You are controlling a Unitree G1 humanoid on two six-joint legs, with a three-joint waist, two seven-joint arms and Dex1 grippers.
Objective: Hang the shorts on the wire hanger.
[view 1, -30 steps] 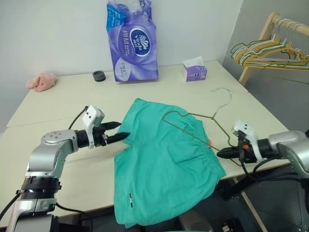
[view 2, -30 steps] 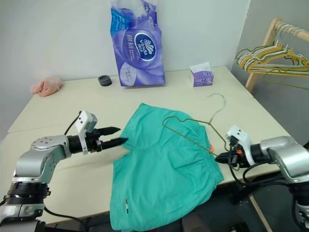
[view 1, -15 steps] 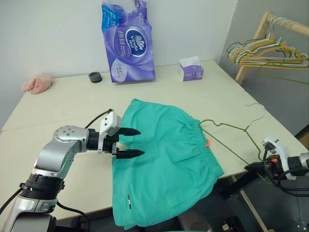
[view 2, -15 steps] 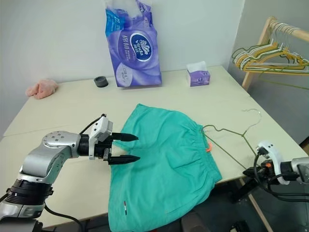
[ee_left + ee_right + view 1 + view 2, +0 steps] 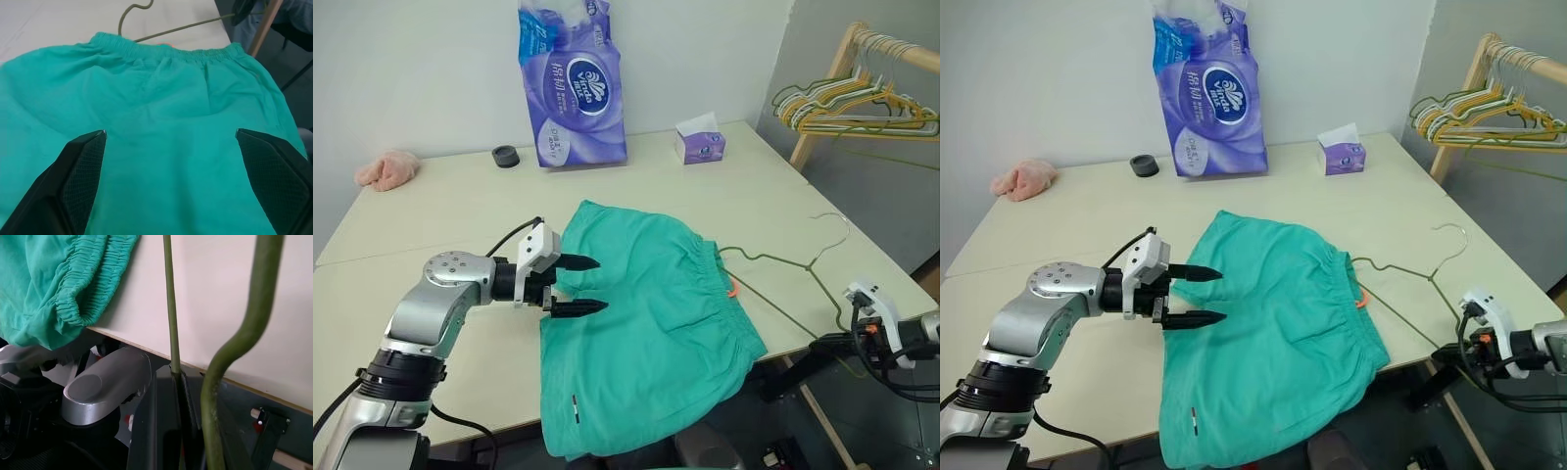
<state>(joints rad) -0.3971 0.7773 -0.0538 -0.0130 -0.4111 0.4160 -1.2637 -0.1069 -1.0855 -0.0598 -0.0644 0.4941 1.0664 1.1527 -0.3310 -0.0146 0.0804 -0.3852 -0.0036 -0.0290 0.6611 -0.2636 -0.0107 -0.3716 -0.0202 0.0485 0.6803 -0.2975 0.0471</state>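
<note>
Two tools: left tool (image 5: 576, 285) spread wide over shorts (image 5: 651, 323); right wrist view shows right tool (image 5: 182, 382) clamping wire hanger (image 5: 169, 303).

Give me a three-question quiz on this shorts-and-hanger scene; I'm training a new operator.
1. True or false: the wire hanger is threaded through the shorts.
2. Which end effector grips the hanger: (a) left, (b) right?
3. What purple item stands between the toilet-paper pack and the clothes rack?

Key: 1. False; it lies beside the waistband. 2. b; its fingers are shut on the wire, while the left is open over the shorts. 3. The tissue box.
</note>
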